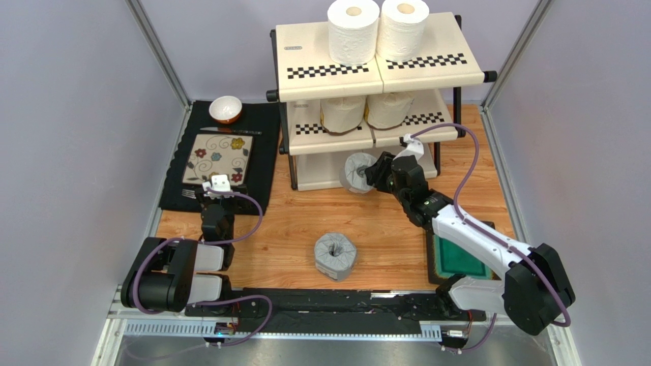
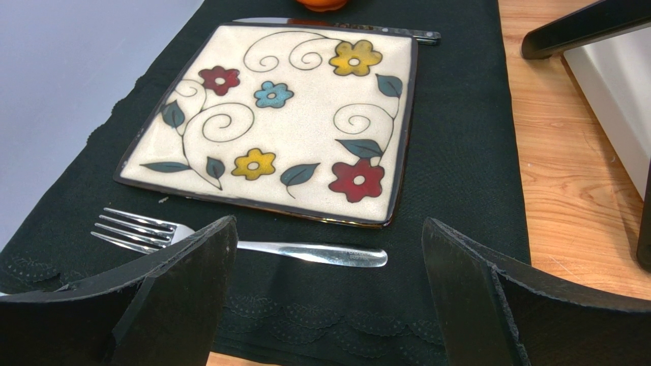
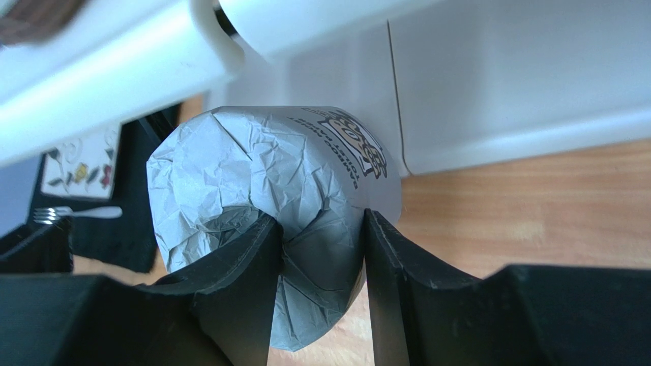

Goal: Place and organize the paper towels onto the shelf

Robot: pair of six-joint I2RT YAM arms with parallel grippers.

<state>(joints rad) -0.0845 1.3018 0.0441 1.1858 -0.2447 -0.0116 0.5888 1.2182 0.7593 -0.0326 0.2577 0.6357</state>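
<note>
The overhead camera looks down from above and behind the arms' bases, far enough back to take in the whole table [image 1: 306, 221], with the shelf [image 1: 306, 46] at the far side. The left wrist camera sits low and close over the black mat [image 2: 458, 152]. It faces far across the plate [image 2: 290, 137] and fork [image 2: 321, 253], with its own fingers [image 2: 183, 297] framing the bottom. The right wrist camera sits very near a grey roll [image 3: 229, 168], facing the shelf's lowest panel. Plate and fork show at its left edge, so all three views share them.
</note>
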